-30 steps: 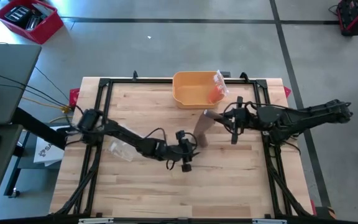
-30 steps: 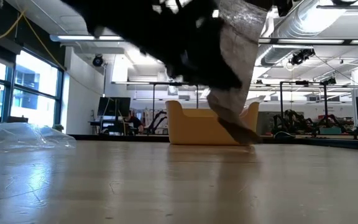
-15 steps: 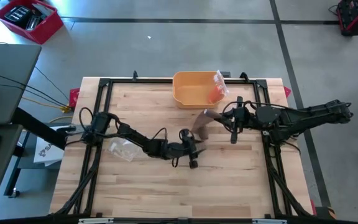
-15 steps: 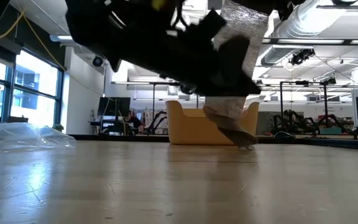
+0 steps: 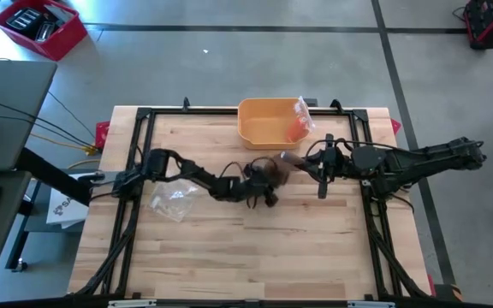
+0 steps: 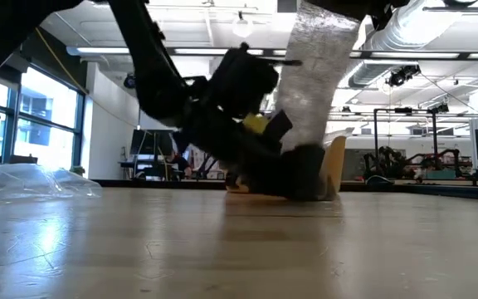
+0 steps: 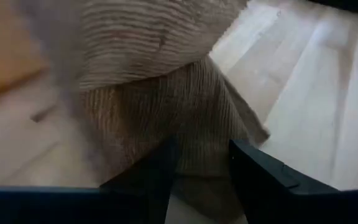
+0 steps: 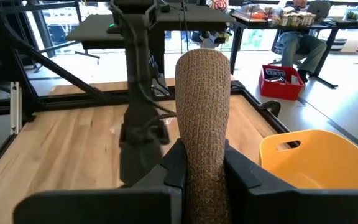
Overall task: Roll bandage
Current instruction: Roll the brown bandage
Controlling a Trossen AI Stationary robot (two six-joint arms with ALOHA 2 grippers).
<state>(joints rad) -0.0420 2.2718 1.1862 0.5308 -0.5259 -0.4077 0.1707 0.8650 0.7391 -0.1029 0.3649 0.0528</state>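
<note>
The tan woven bandage [image 5: 277,169] hangs as a strip [image 6: 318,75] from my right gripper [image 5: 288,159] down to the table, where its lower end [image 7: 166,118] lies folded on the wood. My right gripper [image 8: 202,155] is shut on its upper end above the table's far middle. My left gripper [image 5: 266,182] is low over the table, open, with the folded lower end between its fingers [image 7: 253,174]. In the low view my left gripper [image 6: 301,170] hides that end. My left gripper has the bandage's folded lower end [image 7: 197,134] between its open fingers, coming in low from the table's left. Whether the fingers touch the cloth, I cannot tell. My right gripper pinches the bandage's upper end [image 8: 204,146] between its two fingers, coming nearly level from the table's right. The strip hangs below, its lower end on the table.
A yellow bin [image 5: 262,130] with an orange item and a clear wrapper [image 5: 298,118] stands at the far edge, just behind the bandage. A crumpled clear plastic wrap [image 5: 171,201] lies at the left. Black frame rails [image 5: 229,111] run along the table's sides.
My left gripper has gone toward the far edge and down to the bandage's lower end, rolling its wrist, still open. The lower part, which trailed toward the near edge, now lies bunched at that gripper. The upper end has stayed in my right gripper.
</note>
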